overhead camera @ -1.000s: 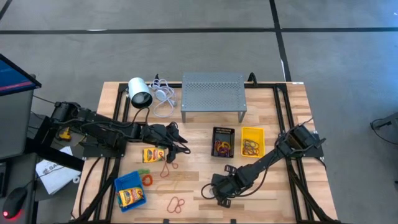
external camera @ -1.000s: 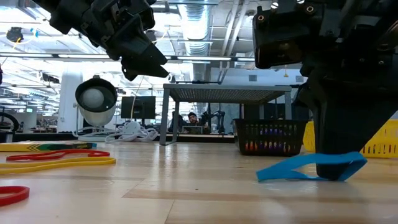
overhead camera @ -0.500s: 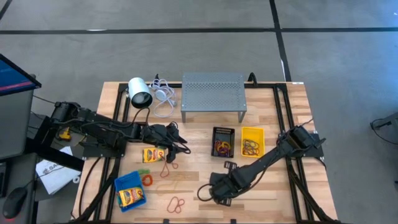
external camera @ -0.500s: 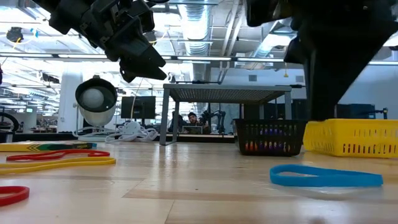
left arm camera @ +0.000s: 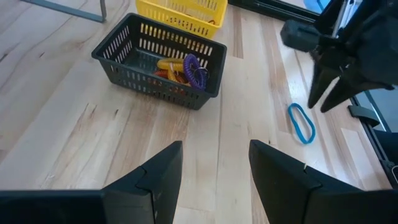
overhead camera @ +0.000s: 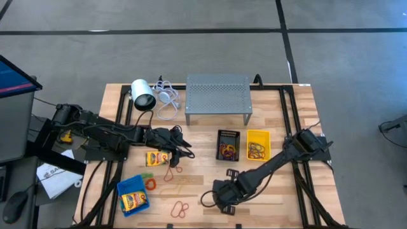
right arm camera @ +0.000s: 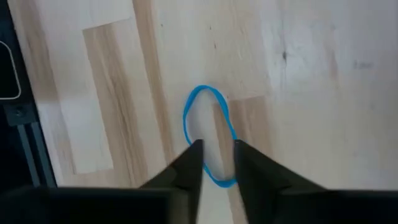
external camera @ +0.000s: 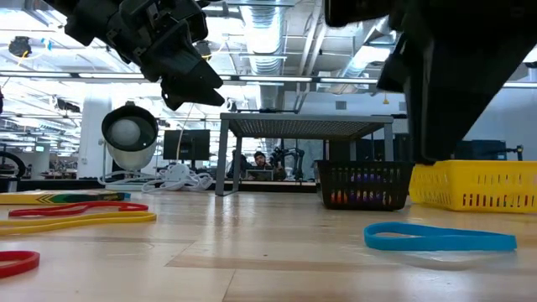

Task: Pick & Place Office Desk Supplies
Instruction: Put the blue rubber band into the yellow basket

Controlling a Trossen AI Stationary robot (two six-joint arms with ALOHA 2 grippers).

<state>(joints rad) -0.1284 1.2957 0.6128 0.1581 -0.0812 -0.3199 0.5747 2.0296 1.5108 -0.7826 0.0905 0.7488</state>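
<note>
A pale blue rubber band [external camera: 440, 237] lies flat on the wood near the table's front edge. My right gripper [right arm camera: 216, 149] hangs just above the band [right arm camera: 185, 121], pointing down, its fingers a narrow gap apart and touching nothing. My left gripper [left arm camera: 214, 168] stands open in the air left of the table's middle [overhead camera: 184, 152], above a yellow crayon box [overhead camera: 156, 158]. The black bin [overhead camera: 227, 145] and the yellow bin [overhead camera: 258, 144] hold bands. The blue bin [overhead camera: 133, 194] holds a second crayon box. Red [overhead camera: 181, 208] and orange [overhead camera: 151, 184] bands lie loose at the front left.
A grey perforated stand [overhead camera: 217, 97] fills the far middle of the table. A white cylinder [overhead camera: 143, 95] with its white cable lies at the far left. Bare wood shows between the bins and the blue band.
My right gripper has risen from the table. A second ago its fingers stood down on the blue band, which was bent up around them. The band now lies flat on the wood, free of the fingers.
</note>
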